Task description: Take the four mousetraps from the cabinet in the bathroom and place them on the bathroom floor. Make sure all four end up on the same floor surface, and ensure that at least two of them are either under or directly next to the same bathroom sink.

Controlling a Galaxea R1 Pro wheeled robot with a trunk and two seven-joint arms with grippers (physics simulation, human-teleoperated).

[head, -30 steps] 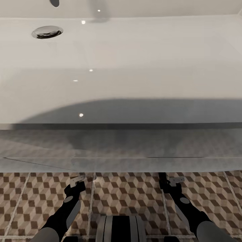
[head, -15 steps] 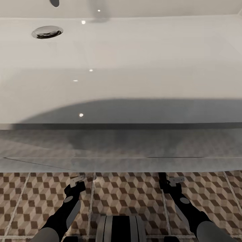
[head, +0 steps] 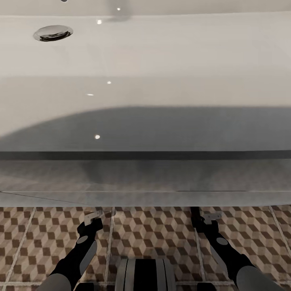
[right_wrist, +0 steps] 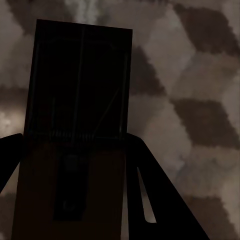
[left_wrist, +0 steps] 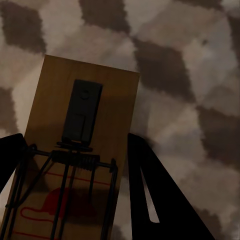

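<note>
we see each pincer, left point(head: 94, 217) and right point(head: 211, 217), clamped on a mousetrap point(left_wrist: 75, 155) point(right_wrist: 75, 130) over tiled floor point(head: 153, 234) below the sink point(head: 161, 60).

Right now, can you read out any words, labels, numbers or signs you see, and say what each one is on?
No readable text anywhere.
Mousetrap in the left claw: a red printed mark with a red outline, no letters legible.
Mousetrap in the right claw: too dark to make out any print.
Sink, drain and bathroom floor: no lettering, only the cube pattern.
</note>
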